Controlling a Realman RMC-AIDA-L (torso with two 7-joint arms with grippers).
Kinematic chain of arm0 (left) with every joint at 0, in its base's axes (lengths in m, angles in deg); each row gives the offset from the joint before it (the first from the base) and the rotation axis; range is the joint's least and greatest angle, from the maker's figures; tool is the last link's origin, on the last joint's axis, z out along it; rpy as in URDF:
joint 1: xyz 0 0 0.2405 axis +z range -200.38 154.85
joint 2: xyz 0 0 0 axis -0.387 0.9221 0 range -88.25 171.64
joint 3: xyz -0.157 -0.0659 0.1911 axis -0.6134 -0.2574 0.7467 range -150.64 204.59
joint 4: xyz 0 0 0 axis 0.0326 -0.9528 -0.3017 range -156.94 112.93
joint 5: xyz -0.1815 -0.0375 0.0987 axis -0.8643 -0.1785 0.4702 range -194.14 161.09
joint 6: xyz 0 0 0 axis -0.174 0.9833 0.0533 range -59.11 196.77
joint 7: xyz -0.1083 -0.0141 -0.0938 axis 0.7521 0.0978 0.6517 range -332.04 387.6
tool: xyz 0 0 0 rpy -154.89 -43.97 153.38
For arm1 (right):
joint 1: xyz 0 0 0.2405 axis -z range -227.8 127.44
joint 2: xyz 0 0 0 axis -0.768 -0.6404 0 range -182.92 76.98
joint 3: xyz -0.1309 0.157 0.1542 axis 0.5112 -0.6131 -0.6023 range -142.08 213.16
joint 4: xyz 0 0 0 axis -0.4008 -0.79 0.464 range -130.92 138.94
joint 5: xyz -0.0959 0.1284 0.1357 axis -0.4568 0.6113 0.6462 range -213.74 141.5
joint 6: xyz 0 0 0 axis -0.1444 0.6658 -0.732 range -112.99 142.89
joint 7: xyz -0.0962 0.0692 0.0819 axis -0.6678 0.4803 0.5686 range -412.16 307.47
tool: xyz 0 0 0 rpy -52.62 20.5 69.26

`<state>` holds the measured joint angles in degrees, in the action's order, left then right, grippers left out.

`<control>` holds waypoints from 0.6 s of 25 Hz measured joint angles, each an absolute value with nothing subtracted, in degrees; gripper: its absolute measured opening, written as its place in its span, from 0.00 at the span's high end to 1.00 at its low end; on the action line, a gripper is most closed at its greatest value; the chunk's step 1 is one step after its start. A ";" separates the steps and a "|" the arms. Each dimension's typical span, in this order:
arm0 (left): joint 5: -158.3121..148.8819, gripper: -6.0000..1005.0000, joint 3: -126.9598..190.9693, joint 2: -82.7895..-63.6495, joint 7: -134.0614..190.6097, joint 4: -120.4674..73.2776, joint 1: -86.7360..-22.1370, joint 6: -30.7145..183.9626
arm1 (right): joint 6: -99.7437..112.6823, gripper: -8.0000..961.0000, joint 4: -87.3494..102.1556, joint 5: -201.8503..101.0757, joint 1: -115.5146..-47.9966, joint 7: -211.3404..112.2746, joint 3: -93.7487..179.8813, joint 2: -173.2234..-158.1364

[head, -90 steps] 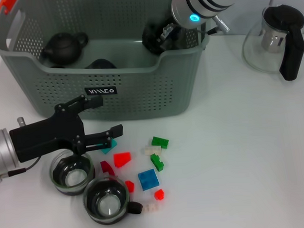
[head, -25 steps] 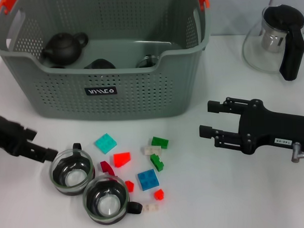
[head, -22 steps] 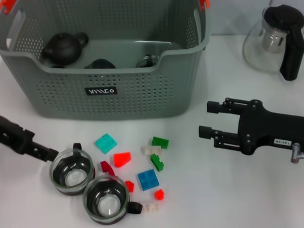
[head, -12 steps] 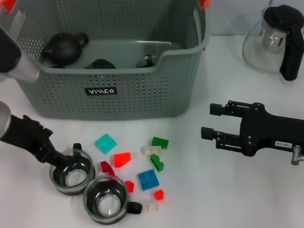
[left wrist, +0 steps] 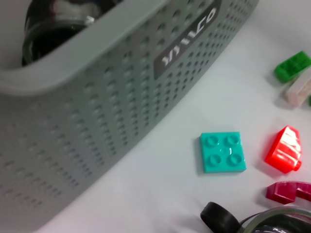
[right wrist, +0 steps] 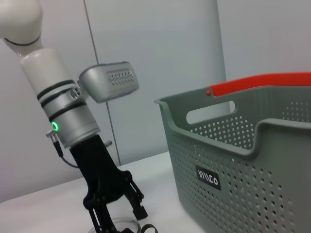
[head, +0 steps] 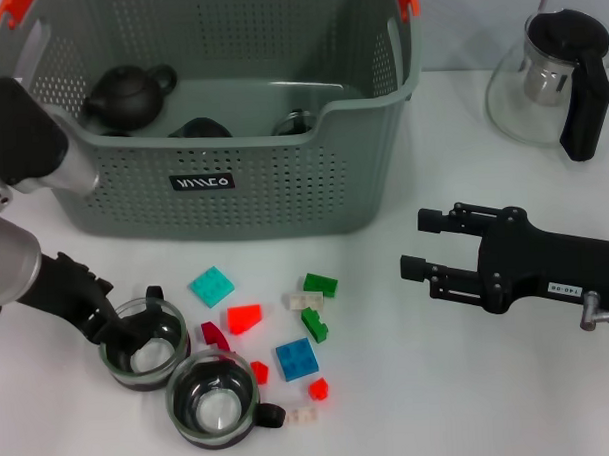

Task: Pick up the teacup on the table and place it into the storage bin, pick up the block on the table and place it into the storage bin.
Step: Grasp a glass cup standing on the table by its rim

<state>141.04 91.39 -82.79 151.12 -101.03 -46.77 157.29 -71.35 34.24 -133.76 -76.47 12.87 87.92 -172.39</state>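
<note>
Two glass teacups stand at the front left: one (head: 144, 346) close to my left gripper, the other (head: 212, 399) nearer the front edge. My left gripper (head: 121, 332) reaches down at the first teacup's rim, fingers apart, one over its left edge; the right wrist view shows this left gripper (right wrist: 119, 216) spread above the cup. Loose blocks lie beside the cups: teal (head: 211, 286), red (head: 245, 317), green (head: 320, 283), blue (head: 297, 359). The grey storage bin (head: 233, 180) stands behind them. My right gripper (head: 417, 242) hovers open and empty to the right of the blocks.
Inside the bin lie a dark teapot (head: 128, 94) and other dark cups. A glass pitcher with a black handle (head: 554, 79) stands at the back right. The left wrist view shows the bin wall (left wrist: 97, 116), the teal block (left wrist: 222, 152) and a cup handle (left wrist: 221, 218).
My left arm has swung in from the left edge and brought its gripper down onto the left teacup's rim. The right gripper has moved from over the bin to the right of the blocks and opened.
</note>
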 joint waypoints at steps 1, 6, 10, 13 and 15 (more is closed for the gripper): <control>141.60 0.13 92.09 -82.72 151.82 -100.58 -46.76 156.66 | -71.36 0.28 34.24 -133.76 -76.47 12.87 87.95 -172.40; 144.81 0.16 95.18 -82.78 154.34 -99.95 -46.59 154.12 | -71.35 0.28 34.24 -133.77 -76.45 12.87 88.02 -172.41; 144.72 0.28 95.83 -82.89 155.04 -101.06 -46.13 153.84 | -71.35 0.28 34.24 -133.77 -76.37 12.87 88.02 -172.41; 144.70 0.28 96.38 -82.89 155.07 -101.44 -45.92 154.11 | -71.35 0.28 34.24 -133.77 -76.32 12.87 88.01 -172.41; 144.76 0.28 97.18 -82.91 155.08 -101.51 -45.67 154.08 | -71.35 0.28 34.24 -133.77 -76.28 12.86 88.01 -172.39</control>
<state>144.76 97.18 -82.91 155.08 -101.51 -45.67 154.08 -71.35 34.24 -133.77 -76.28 12.86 88.01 -172.39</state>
